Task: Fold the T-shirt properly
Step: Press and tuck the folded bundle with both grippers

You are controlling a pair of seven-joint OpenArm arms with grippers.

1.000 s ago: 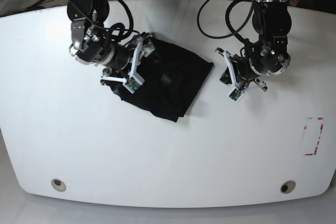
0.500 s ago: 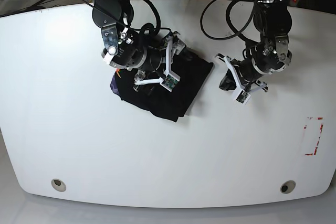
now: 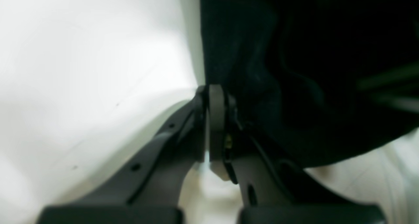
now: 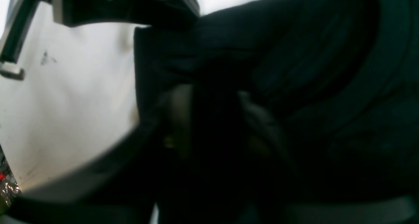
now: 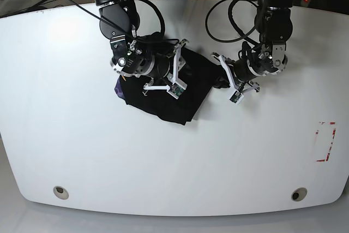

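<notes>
T-shirt (image 5: 163, 88): black, bunched in a rough fold on the white surface (image 5: 163, 162), upper middle.
Right hand (image 5: 175, 75): over the T-shirt's middle, fingers pinching a dark fold of cloth (image 4: 212, 119).
Left hand (image 5: 224, 77): at the T-shirt's right edge, fingers pressed together (image 3: 214, 119), cloth just beside them; whether they pinch it, cannot tell.
</notes>
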